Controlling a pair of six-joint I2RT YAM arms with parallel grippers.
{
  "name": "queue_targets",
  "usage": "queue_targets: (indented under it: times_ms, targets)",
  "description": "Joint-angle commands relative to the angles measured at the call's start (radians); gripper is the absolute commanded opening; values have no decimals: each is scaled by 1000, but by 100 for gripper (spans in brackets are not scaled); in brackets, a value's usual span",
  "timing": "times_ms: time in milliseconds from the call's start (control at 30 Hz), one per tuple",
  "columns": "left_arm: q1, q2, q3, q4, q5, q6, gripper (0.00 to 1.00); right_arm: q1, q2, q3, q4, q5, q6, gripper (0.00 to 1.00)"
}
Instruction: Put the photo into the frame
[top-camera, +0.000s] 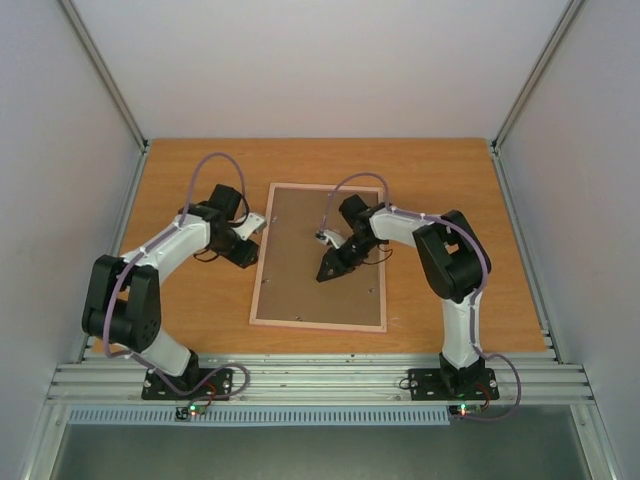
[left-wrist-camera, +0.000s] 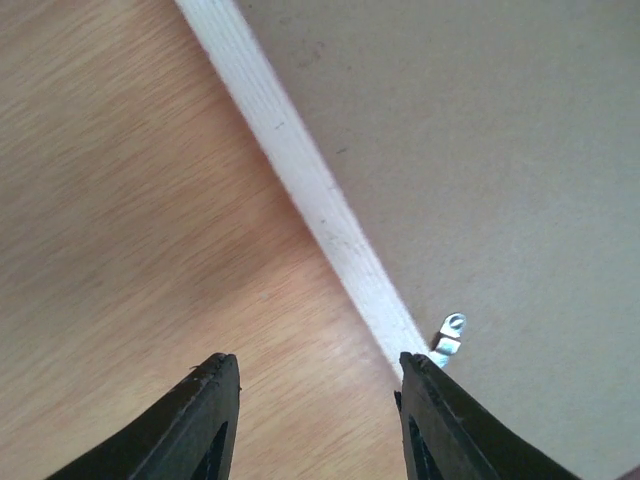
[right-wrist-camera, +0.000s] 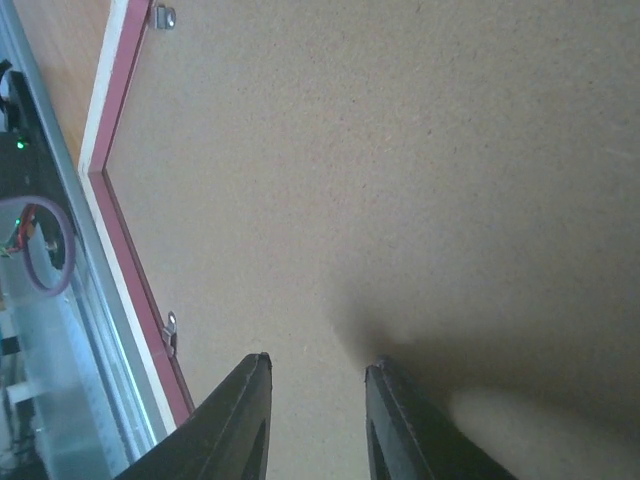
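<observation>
Tabletop (top-camera: 190, 170): both jaws part open, holding nothing, over frame (top-camera: 318, 325).

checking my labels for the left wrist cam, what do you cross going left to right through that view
wooden table → pale rim of the frame → metal clip, low in the picture → brown backing board

Open tabletop (top-camera: 440, 170) all around frame (top-camera: 320, 324)

Picture frame (top-camera: 318, 325): one. Backing board (top-camera: 300, 270): one. Robot arms (top-camera: 170, 245): two. Metal clips (right-wrist-camera: 171, 333): two (right wrist view alone).
</observation>
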Motion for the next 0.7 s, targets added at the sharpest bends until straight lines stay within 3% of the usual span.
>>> queue_targets:
  times_ms: [0,200,667]
  targets:
    - [16,35,34,-23,188,-100,45,-3,-111,-80,149,23,-40,30]
    - [68,69,27,-3,291,-211,45,43,-223,-165,415,59,-94,33]
    - [129,170,58,10,406,-284,41,254,-123,-128,613,272,-316,34]
